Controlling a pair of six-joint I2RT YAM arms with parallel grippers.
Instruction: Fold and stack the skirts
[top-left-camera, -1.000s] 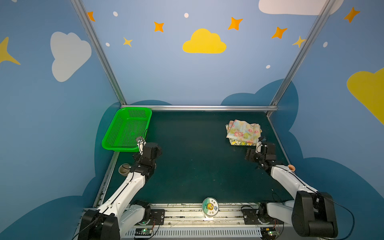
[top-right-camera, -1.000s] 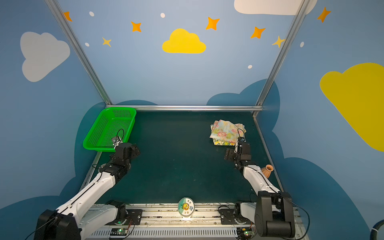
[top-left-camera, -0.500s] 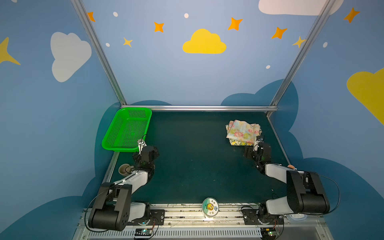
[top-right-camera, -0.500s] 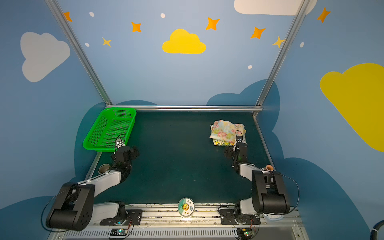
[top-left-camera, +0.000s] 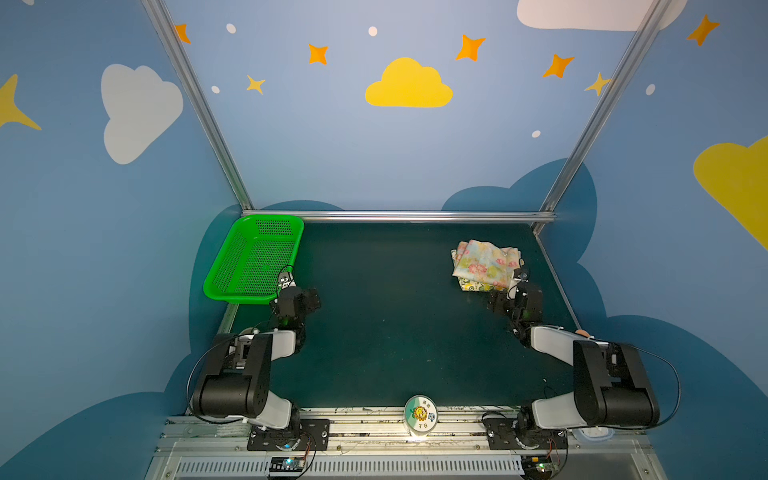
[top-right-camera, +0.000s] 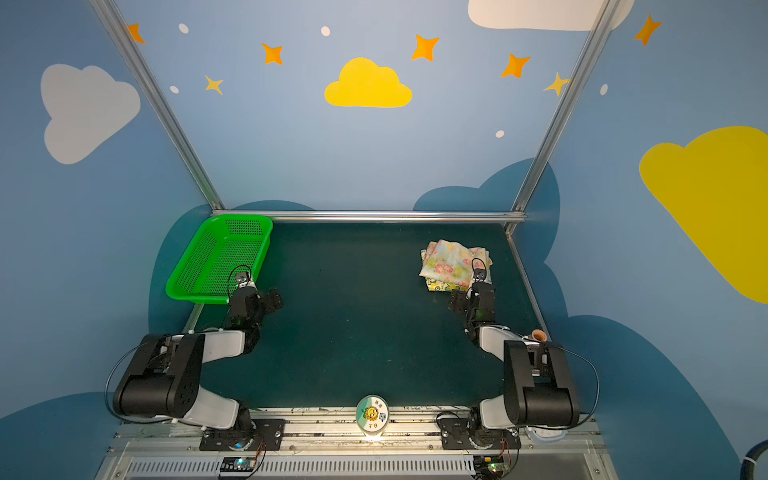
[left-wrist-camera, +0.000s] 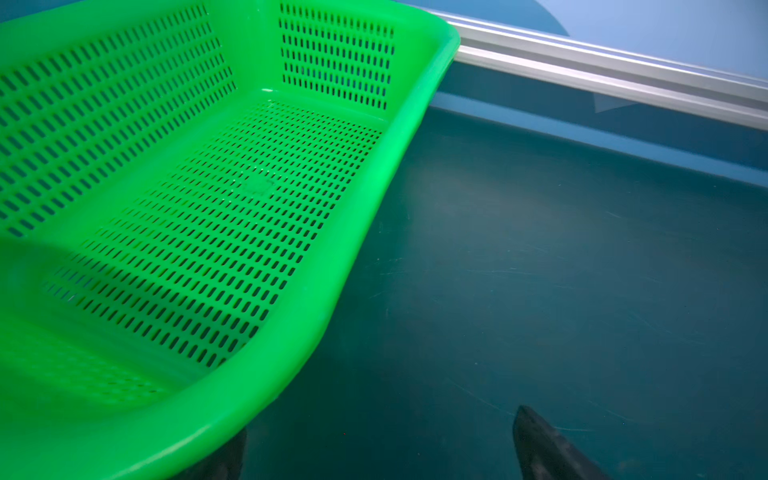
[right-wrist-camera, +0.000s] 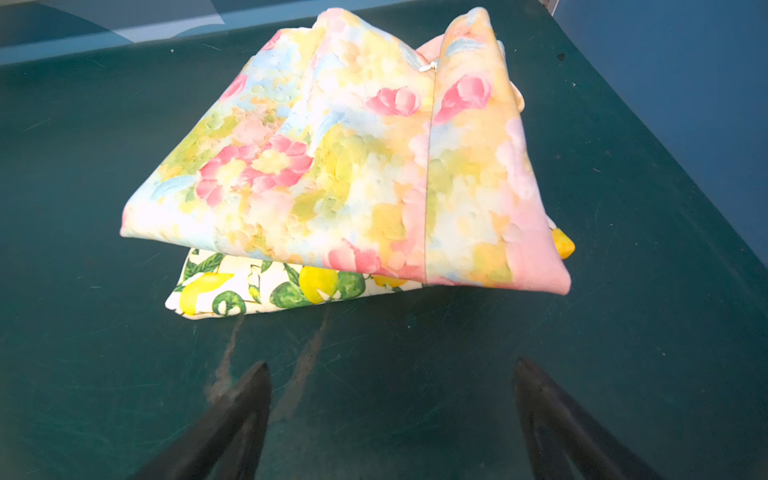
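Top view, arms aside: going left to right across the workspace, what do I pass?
green basket → round disc on the front rail → stacked skirts, with the floral skirt on top of the lemon skirt.

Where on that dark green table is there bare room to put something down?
The broad middle of the table, between the green basket and the stacked skirts, is bare. Crowded: by the basket near the left gripper, and between the right gripper and the skirts.
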